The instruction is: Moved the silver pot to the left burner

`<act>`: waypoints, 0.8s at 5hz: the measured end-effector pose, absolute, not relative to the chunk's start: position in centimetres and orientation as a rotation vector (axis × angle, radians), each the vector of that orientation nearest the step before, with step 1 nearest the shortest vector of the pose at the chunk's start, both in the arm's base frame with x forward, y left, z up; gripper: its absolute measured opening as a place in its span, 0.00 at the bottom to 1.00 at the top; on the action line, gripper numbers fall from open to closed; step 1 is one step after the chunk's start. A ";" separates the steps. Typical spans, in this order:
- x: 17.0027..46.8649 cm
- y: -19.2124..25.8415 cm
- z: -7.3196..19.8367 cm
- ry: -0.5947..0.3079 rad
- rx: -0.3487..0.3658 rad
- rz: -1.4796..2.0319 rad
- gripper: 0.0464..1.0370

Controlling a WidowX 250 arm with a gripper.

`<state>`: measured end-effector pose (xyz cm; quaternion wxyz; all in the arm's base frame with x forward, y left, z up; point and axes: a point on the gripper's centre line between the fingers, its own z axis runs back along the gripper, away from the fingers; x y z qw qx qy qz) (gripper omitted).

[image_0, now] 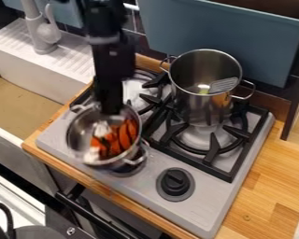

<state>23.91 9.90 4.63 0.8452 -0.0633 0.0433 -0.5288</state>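
Silver pot (82, 132) holds orange pieces (122, 136); taller pot (201, 106) stands on burner (205, 141)

Slanted downward view over the stovetop (205, 206)

- Small pot (117, 163): glossy metal, smooth.
- Tall pot (199, 109): shiny metal, smooth.
- Counter (258, 186): smooth, grained wood.
- Stove top (195, 214): matt, smooth.
- Grate (250, 145): matt, metal-like.
- Knob (175, 182): matt, plastic-like.
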 end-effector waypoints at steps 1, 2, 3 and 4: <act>26.1 12.2 4.2 0.074 -0.136 -1.086 0.01; 28.8 13.9 3.9 0.032 -0.115 -1.025 0.01; 31.1 14.7 3.8 0.008 -0.110 -0.990 0.01; 32.4 15.1 3.9 0.000 -0.115 -0.953 0.01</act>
